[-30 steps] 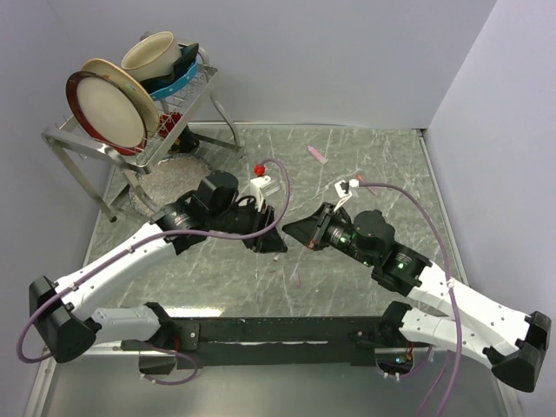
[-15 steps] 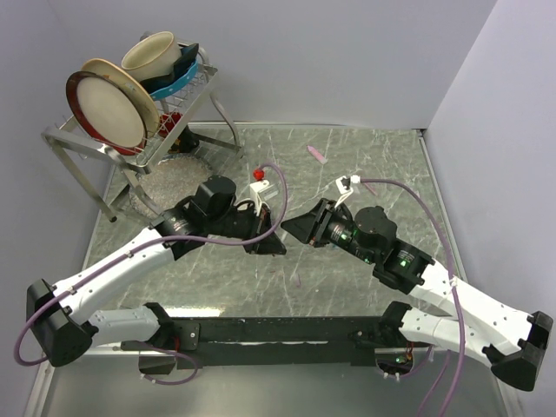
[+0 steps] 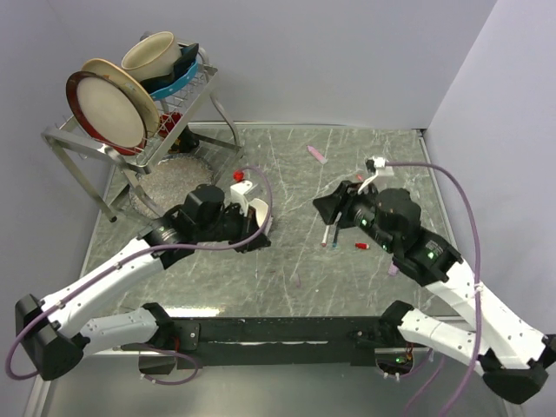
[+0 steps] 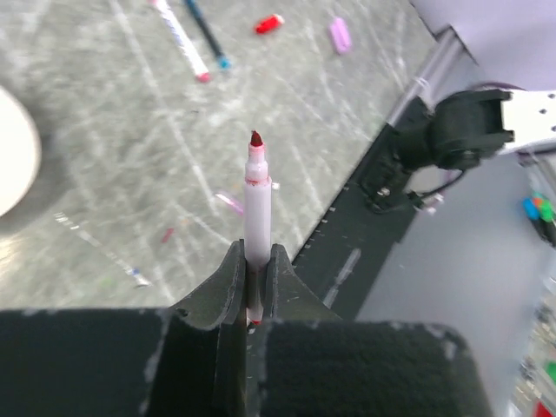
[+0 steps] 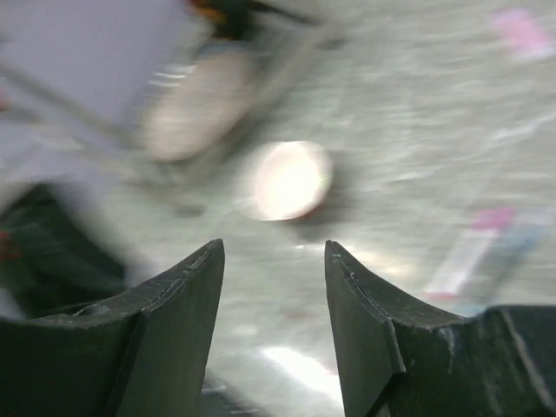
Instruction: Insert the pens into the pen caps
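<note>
In the left wrist view my left gripper (image 4: 254, 252) is shut on a white pen (image 4: 257, 208) whose red tip points away from the jaws. Seen from above, that gripper (image 3: 258, 241) hangs left of the table's middle. My right gripper (image 3: 323, 207) is open and holds nothing; its wrist view is blurred, with bare table between the jaws (image 5: 274, 252). Just below it two pens (image 3: 328, 234) lie side by side, one pink-tipped (image 4: 178, 39), one blue (image 4: 207, 35). A red pen cap (image 3: 360, 247) and a lilac pen cap (image 3: 393, 270) lie to their right.
A wire dish rack (image 3: 130, 104) with plates and a cup stands at the back left. A pink cap-like piece (image 3: 316, 155) lies near the back edge. A small white bowl (image 5: 291, 178) sits beyond the right jaws. The black base rail (image 3: 278, 330) runs along the near edge.
The two grippers met at the table's middle and have drawn apart. The left shut on the pen and moved left. The right opened and pulled back to the right.
</note>
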`<state>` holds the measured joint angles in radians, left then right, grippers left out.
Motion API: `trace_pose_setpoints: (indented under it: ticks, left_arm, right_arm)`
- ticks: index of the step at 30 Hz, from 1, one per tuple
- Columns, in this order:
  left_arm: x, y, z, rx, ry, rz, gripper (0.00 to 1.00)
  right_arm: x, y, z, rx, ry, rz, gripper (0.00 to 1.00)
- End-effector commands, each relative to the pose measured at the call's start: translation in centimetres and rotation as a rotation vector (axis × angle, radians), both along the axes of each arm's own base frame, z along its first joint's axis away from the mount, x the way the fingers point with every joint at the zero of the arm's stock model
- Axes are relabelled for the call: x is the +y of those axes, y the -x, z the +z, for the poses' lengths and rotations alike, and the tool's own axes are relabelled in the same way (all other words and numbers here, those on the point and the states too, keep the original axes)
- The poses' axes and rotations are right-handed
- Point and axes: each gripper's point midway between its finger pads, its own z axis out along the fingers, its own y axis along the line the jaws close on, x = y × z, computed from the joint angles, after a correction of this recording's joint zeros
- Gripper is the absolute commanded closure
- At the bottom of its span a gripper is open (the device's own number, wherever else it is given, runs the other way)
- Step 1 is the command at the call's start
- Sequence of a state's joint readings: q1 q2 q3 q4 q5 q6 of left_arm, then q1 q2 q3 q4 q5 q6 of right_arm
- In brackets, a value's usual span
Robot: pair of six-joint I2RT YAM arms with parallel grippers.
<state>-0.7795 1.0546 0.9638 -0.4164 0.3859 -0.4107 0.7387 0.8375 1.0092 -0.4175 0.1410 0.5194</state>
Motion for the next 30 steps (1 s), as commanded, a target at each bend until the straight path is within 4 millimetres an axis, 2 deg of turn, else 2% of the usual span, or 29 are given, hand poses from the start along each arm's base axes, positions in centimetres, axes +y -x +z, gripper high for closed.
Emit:
trace_pose_setpoints:
  ticks: [1,2,3,5,6,7,11,12,14,16,17,18,20,23,25,30]
  left_arm:
    - [2.1,-0.7,0.8,-0.105,-0.018,0.077,0.99]
    - [2.7,-0.5,0.8,-0.126,-0.016,0.083,0.99]
    - [2.9,-0.5,0.8,-0.140,-0.013,0.095,0.99]
    - [3.8,-0.4,0.7,-0.177,0.001,0.123,0.99]
    - [4.1,-0.3,0.7,-0.187,0.009,0.131,0.99]
    - [4.2,-0.4,0.9,-0.208,0.029,0.141,0.99]
    - [5.4,0.3,-0.1,-0.230,0.058,0.175,0.99]
    - [5.5,0.4,-0.2,-0.234,0.062,0.178,0.99]
    - [5.9,0.6,-0.3,-0.249,0.080,0.185,0.99]
    - [6.0,0.7,-0.5,-0.259,0.094,0.186,0.99]
    - [6.1,0.9,0.1,-0.278,0.111,0.183,0.99]
    - [6.2,0.9,0.2,-0.284,0.109,0.185,0.99]
    - [6.4,0.7,0.3,-0.295,0.101,0.196,0.99]
    - [6.3,0.6,0.2,-0.294,0.091,0.190,0.99]
    - [5.9,0.9,0.0,-0.284,0.095,0.160,0.99]
    - [5.5,1.1,-0.3,-0.276,0.087,0.132,0.99]
  right_arm:
    - [-3.5,-2.2,-6.2,0.032,0.437,0.072,0.42]
    - [-4.0,-2.4,-7.4,0.049,0.500,0.088,0.42]
    - [-4.8,-2.5,-9.8,0.092,0.613,0.126,0.42]
    - [-6.4,-2.8,-12.2,0.162,0.716,0.132,0.44]
    - [-8.2,-3.3,-13.9,0.249,0.750,0.099,0.46]
    - [-9.0,-3.8,-14.5,0.290,0.734,0.058,0.48]
    - [-12.9,-6.7,-15.3,0.496,0.419,-0.323,0.53]
    - [-14.3,-6.9,-15.8,0.601,0.281,-0.504,0.53]
    - [-15.3,-7.0,-16.5,0.687,0.150,-0.691,0.52]
    - [-15.8,-6.5,-17.2,0.730,0.075,-0.802,0.52]
    - [-15.7,-6.6,-17.0,0.748,-0.032,-0.899,0.52]
    - [-16.0,-6.1,-17.4,0.771,-0.066,-0.958,0.52]
    - [-16.0,-6.3,-17.3,0.798,-0.182,-1.063,0.52]
    - [-17.3,-5.5,-18.0,0.869,-0.232,-1.263,0.51]
    - [-18.2,-4.7,-18.1,0.910,-0.205,-1.365,0.50]
    - [-17.3,-4.2,-22.2,1.085,-0.211,-1.419,0.50]
